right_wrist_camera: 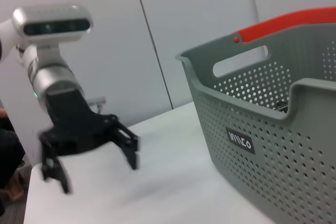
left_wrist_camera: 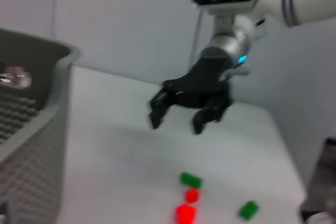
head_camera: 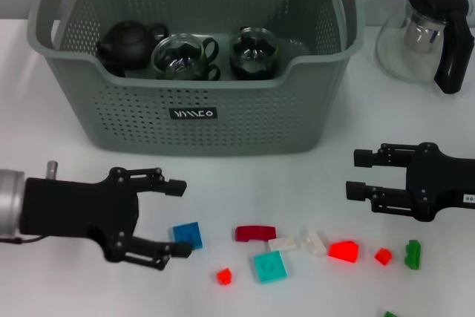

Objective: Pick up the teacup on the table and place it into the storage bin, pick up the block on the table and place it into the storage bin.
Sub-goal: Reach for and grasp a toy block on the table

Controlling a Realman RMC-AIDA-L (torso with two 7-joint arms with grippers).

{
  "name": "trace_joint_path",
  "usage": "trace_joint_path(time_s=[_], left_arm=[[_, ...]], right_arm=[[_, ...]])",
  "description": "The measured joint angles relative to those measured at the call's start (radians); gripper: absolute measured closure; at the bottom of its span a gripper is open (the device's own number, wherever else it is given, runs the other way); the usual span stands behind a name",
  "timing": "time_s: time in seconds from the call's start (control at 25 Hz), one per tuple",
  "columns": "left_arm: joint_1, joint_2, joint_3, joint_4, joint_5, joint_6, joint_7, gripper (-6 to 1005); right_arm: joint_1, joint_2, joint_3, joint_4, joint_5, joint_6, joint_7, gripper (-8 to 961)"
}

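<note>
Left tool [head_camera: 180, 219] gapes wide beside a blue block [head_camera: 188, 235] – right tool [head_camera: 355, 174] also open, arm cut off.

Head view downward, wrist views level, sharing storage bin [head_camera: 193, 72]

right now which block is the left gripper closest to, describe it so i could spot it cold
Start at the grey storage bin and drop to the row of small blocks in front of it. The one you want is the blue square block at the row's left end, just off the fingertips of the open left gripper. It is darker blue than the teal square nearby.
</note>
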Motion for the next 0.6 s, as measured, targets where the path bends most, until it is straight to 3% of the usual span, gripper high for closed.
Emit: trace_joint_path(time_s=[0.08, 0.2, 0.6], left_arm=[[0.014, -0.021, 0.007, -0.019, 0.003, -0.088, 0.071, 84], [0.021, -0.031, 0.01, -0.068, 0.004, -0.179, 0.16, 85], [0.034, -0.036, 0.013, -0.214, 0.009, -0.354, 0.296, 145]], right_arm=[[-0.002, 0.002, 0.0, 0.0, 0.0, 0.003, -0.001, 301], [-0.004, 0.003, 0.0, 0.0, 0.0, 0.007, 0.0, 301], [-0.004, 0.006, 0.0, 0.002, 0.006, 0.009, 0.003, 301]])
